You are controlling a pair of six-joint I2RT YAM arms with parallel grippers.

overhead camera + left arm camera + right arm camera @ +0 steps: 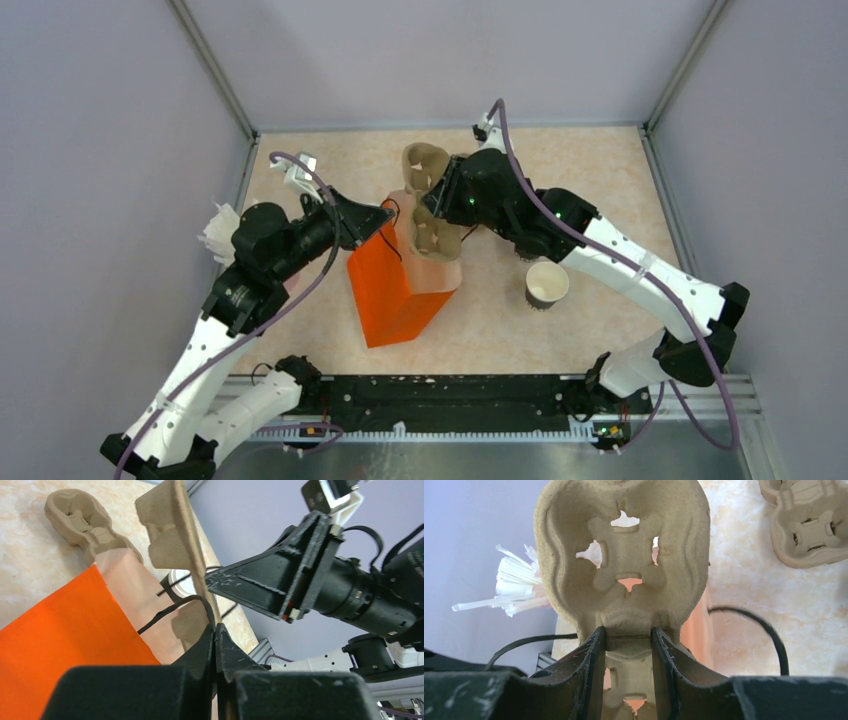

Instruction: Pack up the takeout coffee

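Grey-lilac panel walls (pixel 90 150) enclose a beige marbled tabletop (pixel 600 170). The left gripper (pixel 385 214) has its fingers together, pinching the black cord handle (pixel 170 611) of the tall orange paper bag (pixel 385 300). The right gripper (pixel 628 632) is clamped on the waist of a brown pulp two-cup tray (pixel 624 555), held above the bag mouth. The pale tan paper takeout coffee cup (pixel 546 284) stands on the tabletop, right of the bag, untouched.

Both arms reach to centre frame, left gripper (pixel 216 630) pinched shut, right gripper (pixel 629 641) clamped on the pulp tray (pixel 624 555).
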